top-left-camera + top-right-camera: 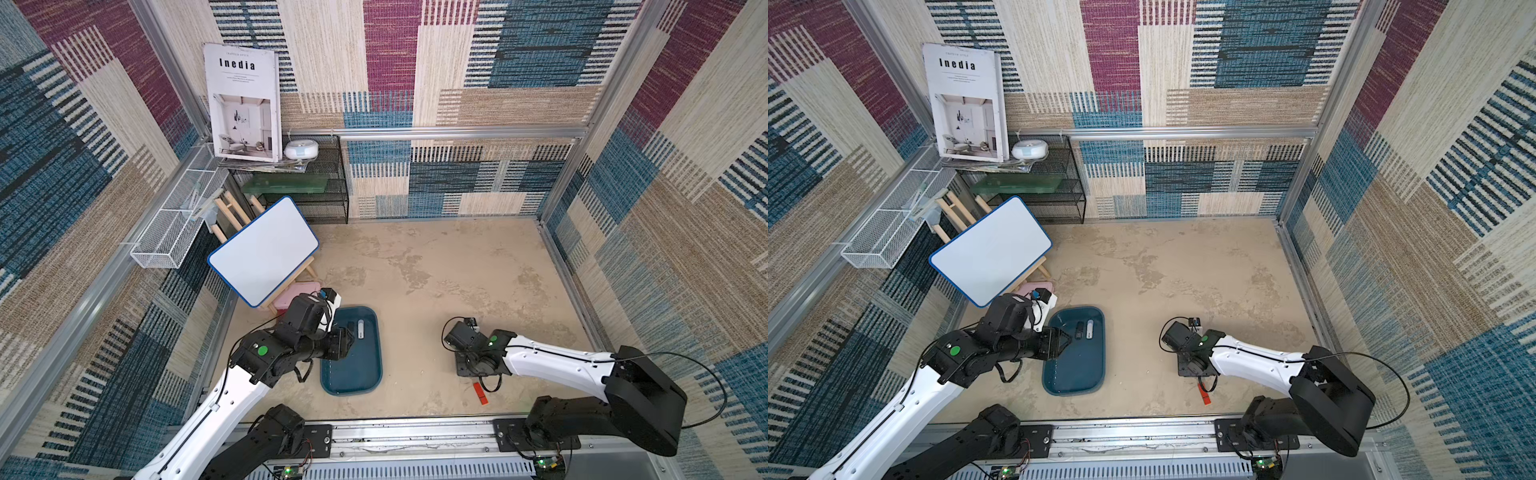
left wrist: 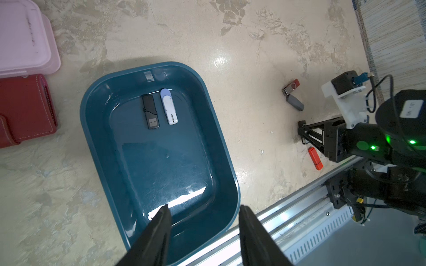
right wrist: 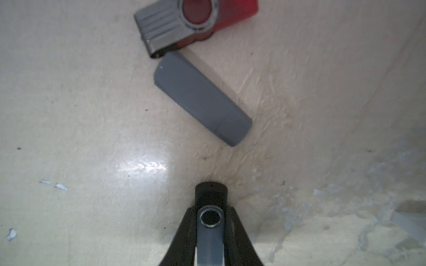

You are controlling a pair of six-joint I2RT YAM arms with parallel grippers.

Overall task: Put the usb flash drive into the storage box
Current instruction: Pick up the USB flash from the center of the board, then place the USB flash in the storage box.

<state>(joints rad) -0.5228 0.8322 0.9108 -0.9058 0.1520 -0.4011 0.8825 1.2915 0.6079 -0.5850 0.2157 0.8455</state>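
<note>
Right gripper [image 3: 211, 215]: jaws pressed in on both flanks of a black swivel flash drive [image 3: 211, 195]. The drive looks to be lying on the table, gripped across its narrow width with the metal clip facing up. I judge that a sound hold, since the flat sides give the pads purchase.

Left gripper [image 2: 204, 208]: spread and empty, over the left side of the storage box [image 2: 161, 165].

The box already holds a black flash drive [image 2: 151, 111] and a white-and-lavender flash drive [image 2: 169, 107], side by side at its far end. The rest of its floor is bare, which leaves plenty of room for a drop.

Still on the table: a grey capped drive [image 3: 202, 99], with a red swivel drive [image 3: 196, 23] just beside it, both ahead of my grip and clear of it. An orange-red drive [image 2: 315, 158] lies near the front rail.

The path to the box is open table and the rim is low. My one worry is the left arm crowding the left side.
</note>
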